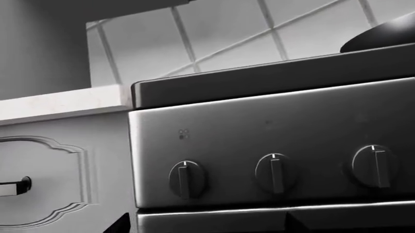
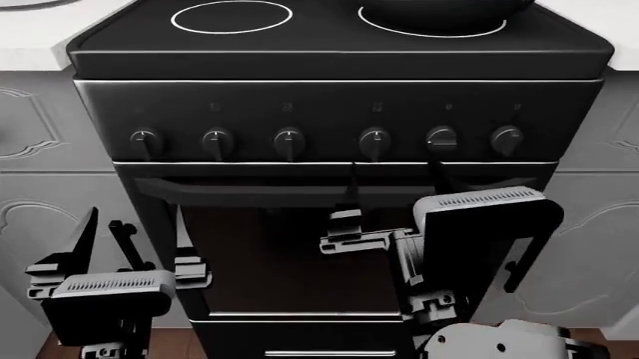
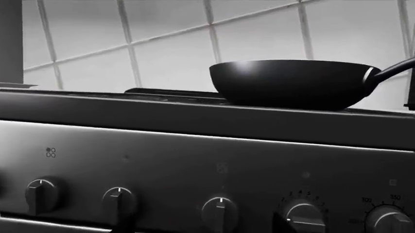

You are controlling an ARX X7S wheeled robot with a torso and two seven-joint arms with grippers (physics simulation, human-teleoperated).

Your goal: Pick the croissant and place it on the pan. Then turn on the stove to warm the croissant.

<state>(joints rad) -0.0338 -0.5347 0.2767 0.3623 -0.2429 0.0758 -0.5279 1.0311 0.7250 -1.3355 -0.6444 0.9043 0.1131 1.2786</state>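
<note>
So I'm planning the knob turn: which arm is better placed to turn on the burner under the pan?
The right, probably. The right gripper has its fingertips raised just below the knobs on the pan's side of the stove. The left gripper hangs lower, at the far left.

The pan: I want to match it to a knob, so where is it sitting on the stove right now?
In the head view the pan sits on the stove over its front right burner, above the right-hand knobs.
</note>
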